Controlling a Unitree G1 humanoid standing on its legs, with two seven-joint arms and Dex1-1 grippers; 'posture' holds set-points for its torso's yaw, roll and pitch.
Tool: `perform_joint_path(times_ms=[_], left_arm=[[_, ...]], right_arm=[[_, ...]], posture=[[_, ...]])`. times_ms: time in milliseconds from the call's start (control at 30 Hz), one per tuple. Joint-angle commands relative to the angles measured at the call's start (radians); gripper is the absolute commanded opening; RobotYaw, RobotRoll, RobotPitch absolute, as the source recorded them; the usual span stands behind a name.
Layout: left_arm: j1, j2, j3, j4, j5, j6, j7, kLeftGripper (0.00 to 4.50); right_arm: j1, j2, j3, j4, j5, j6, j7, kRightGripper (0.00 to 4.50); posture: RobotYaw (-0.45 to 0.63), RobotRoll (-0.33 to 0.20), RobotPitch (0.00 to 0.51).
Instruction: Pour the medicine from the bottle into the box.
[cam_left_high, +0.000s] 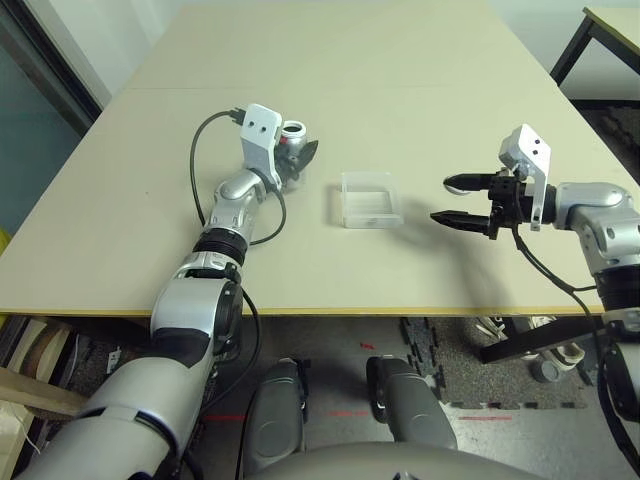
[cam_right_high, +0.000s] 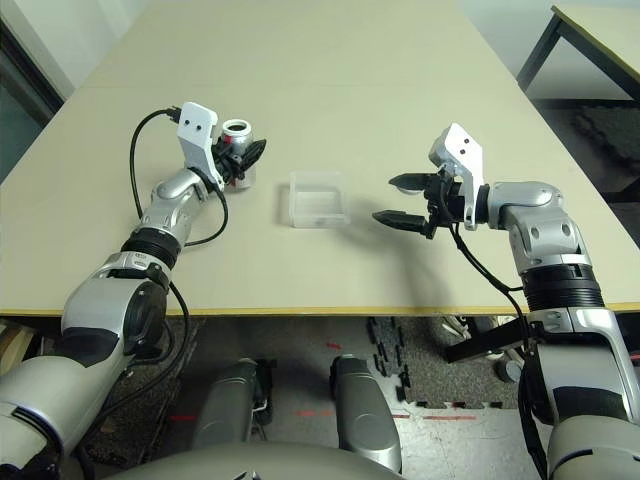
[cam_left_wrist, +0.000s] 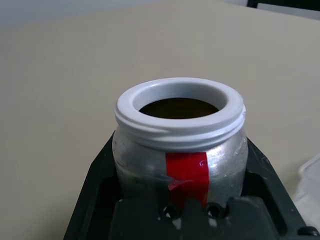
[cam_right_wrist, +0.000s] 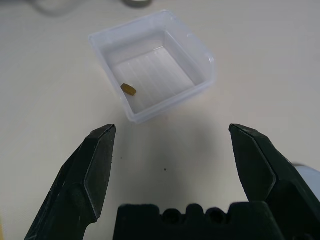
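Two black fingers of the left gripper are clamped around the bottle, one on each side of its silver body. The bottle is upright with its cap off, and the left wrist view looks down onto its white rim, its dark inside and the red strip on its label. In the head views it is held to the left of the box, apart from it.

The box rests flat on the table between the two arms. It is a clear plastic tray with no lid, and one small yellowish piece lies on its floor near one wall.

On the right, the right gripper hangs just above the table beside the box, not touching it. Its fingers are spread wide and hold nothing, with their tips pointing toward the box. The gripper's shadow falls on the table beneath it.
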Motion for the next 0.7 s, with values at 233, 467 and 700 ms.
perform_joint_path(times_ms=[233, 467, 700], left_arm=[[0.01, 0.014, -0.027, 0.059, 0.049, -0.018, 0.069, 2.66], [0.018, 0.013, -0.026, 0.061, 0.046, -0.014, 0.078, 2.66], [0.028, 0.012, -0.01, 0.048, 0.023, -0.019, 0.065, 4.48]], right_arm=[[0.005, -0.01, 0.003, -0.022, -0.003, 0.003, -0.001, 4.5], [0.003, -0.006, 0.005, -0.024, -0.002, 0.006, -0.002, 4.5], [-0.001, -0.001, 0.007, -0.019, -0.003, 0.003, -0.003, 4.5]], posture=[[-0.11, 0.0, 0.121], [-0.1, 0.0, 0.122], [-0.1, 0.0, 0.122]])
